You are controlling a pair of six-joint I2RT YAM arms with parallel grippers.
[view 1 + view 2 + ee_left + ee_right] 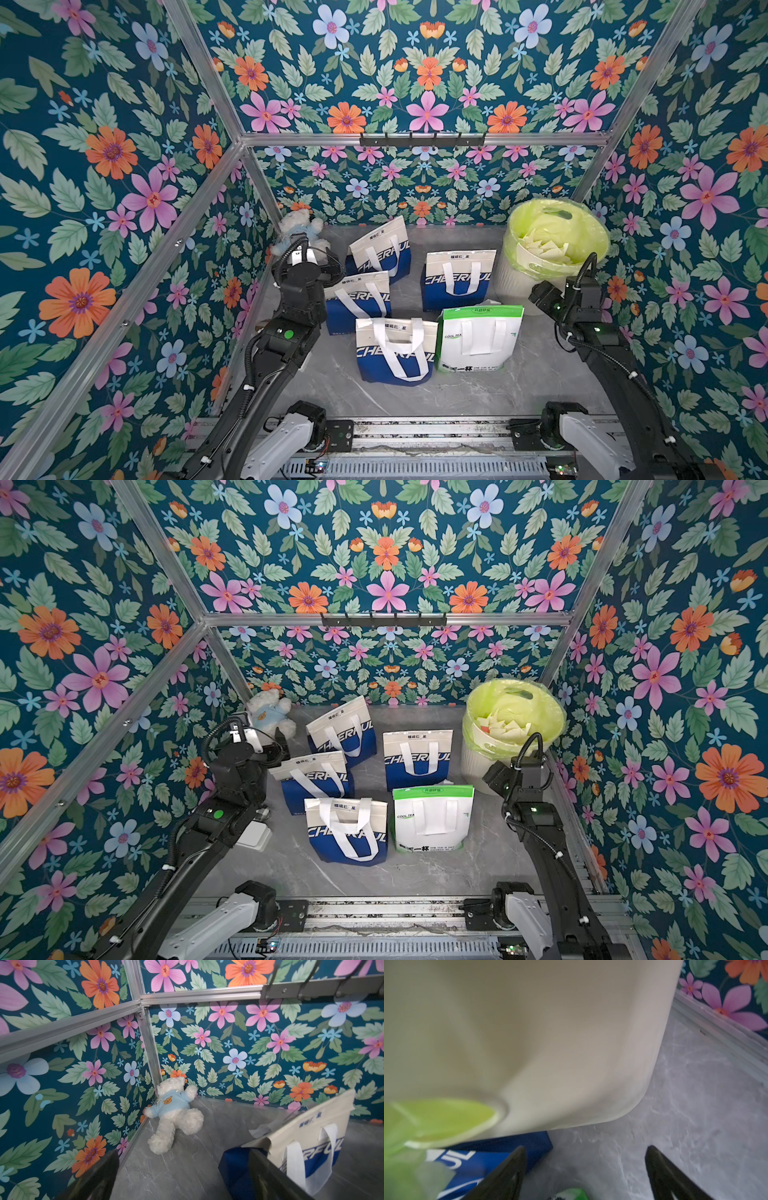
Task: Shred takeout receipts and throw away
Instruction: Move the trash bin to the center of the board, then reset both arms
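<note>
Torn white scraps of takeout receipts point(544, 247) point(505, 727) lie inside the cream bin point(509, 274) with its green liner point(582, 232), at the back right. My right gripper point(586, 1167) is open and empty, low beside the bin's wall point(550, 1043), over the grey floor. It is mostly hidden under its wrist point(540, 296) in both top views. My left gripper point(182, 1178) is open and empty near the back left, beside a blue and white bag point(311, 1142). A thin pale slip point(260, 1129) shows behind that bag's top.
Several blue and white bags point(457, 278) and a green and white bag point(478, 336) stand mid-floor. A white teddy bear point(301, 226) point(172, 1113) sits in the back left corner. A white box point(255, 835) lies under the left arm. A hook rail point(419, 139) hangs overhead.
</note>
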